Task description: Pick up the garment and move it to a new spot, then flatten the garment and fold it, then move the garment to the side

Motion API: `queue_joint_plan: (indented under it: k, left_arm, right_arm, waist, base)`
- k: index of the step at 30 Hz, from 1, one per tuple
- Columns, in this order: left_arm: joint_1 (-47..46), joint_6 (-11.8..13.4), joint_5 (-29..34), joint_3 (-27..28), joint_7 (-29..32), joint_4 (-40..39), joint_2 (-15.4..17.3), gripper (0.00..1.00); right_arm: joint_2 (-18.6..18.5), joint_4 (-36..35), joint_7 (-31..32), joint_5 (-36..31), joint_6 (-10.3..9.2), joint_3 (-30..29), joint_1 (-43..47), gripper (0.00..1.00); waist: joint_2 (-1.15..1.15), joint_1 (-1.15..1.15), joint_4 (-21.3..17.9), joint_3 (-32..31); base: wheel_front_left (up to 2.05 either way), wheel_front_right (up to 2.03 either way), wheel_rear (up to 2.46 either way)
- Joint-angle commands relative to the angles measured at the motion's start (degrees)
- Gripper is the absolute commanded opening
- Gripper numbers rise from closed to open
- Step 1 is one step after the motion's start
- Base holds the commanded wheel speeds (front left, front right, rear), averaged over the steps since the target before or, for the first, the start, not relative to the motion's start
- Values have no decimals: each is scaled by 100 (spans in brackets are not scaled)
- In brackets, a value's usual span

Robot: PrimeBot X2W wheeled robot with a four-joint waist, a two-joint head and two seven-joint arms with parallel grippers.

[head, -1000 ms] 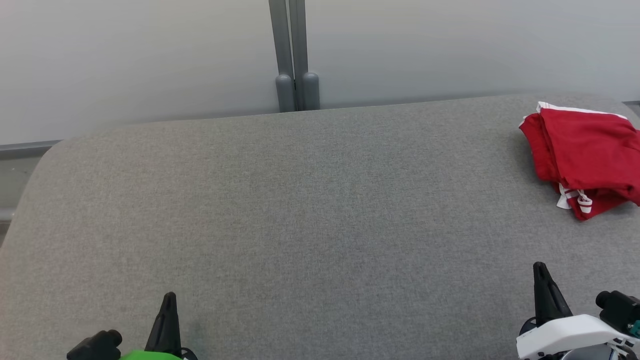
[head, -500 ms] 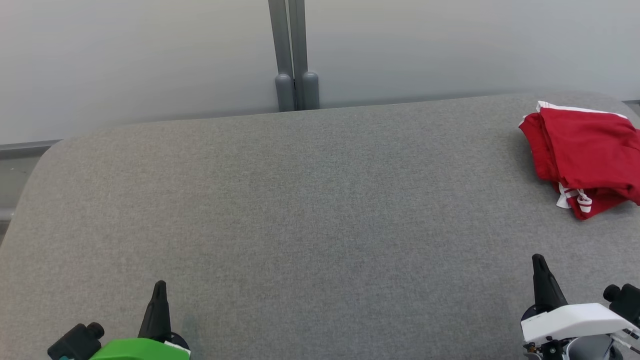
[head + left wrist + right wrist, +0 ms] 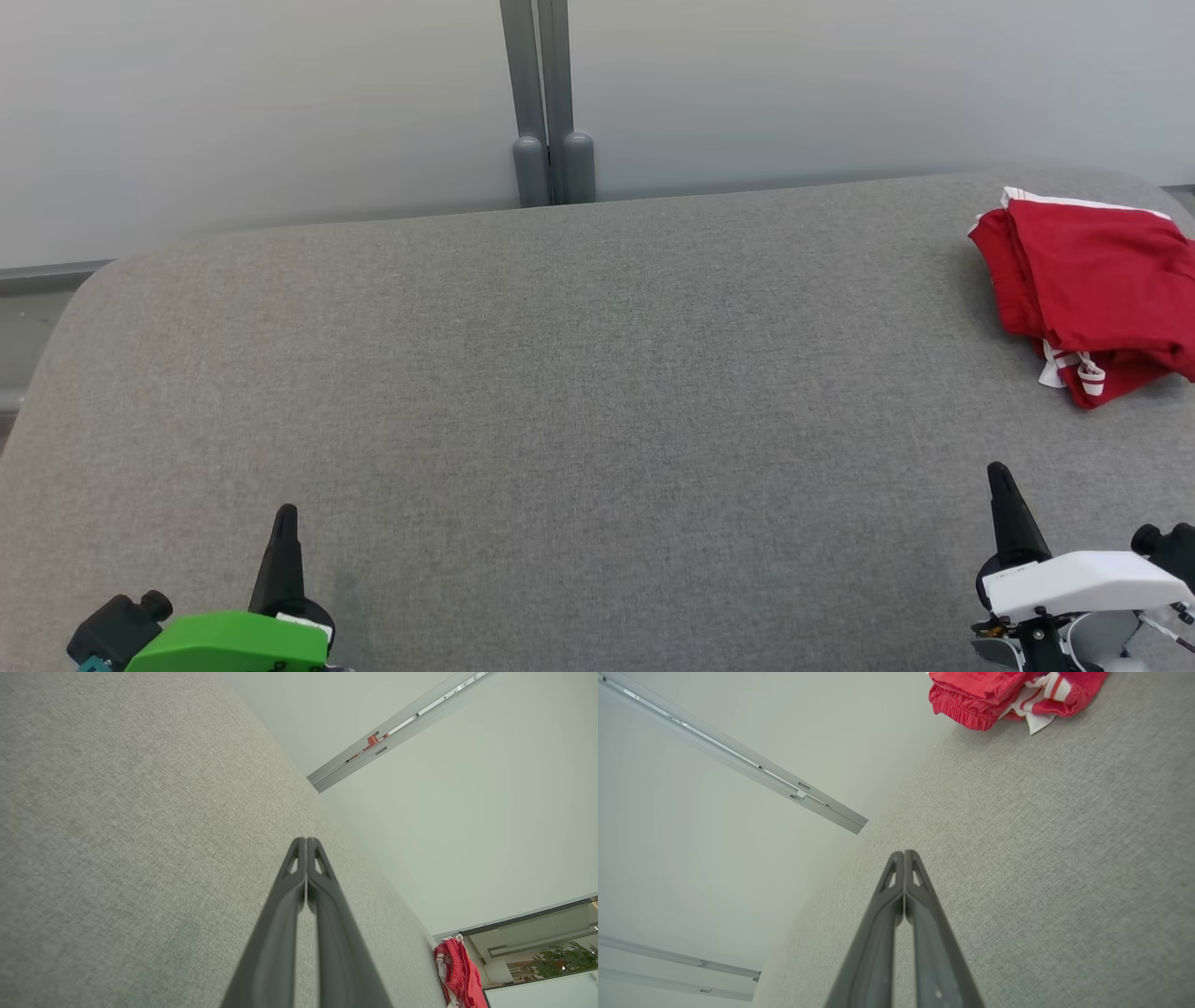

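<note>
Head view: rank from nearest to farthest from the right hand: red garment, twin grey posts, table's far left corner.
1. Red white-trimmed garment, far right.
2. Twin grey posts, behind centre.
3. Grey fabric table's corner, far left.

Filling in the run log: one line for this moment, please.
red garment: roughly folded, far right of gray surface | left gripper: jaws shut, empty | right gripper: jaws shut, empty

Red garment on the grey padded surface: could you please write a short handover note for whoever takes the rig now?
Left gripper: shut, empty, over the near left of the grey padded surface.
Right gripper: shut, empty, near right.
Red garment: lies in a folded bundle at the far right, touched by neither gripper.
Done: it looks folded and set aside.
Left: probably only checking the fold.
</note>
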Motion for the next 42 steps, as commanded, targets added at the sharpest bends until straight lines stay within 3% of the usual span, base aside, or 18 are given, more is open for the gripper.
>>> queue_joint_plan:
  k: [1,42]
  left_arm:
    - [-153,-30,-203,43,44,-73,53,0]
    - [-518,-52,-2288,348,640,-148,58,0]
  right_arm:
    - [-38,-37,37,195,3,0,-149,0]
    - [-55,70,626,2630,3,6,-503,0]
  waist:
    - [0,0,0,1]
    - [0,0,-11,23]
  base:
    - [0,0,0]
    - [0,0,0]
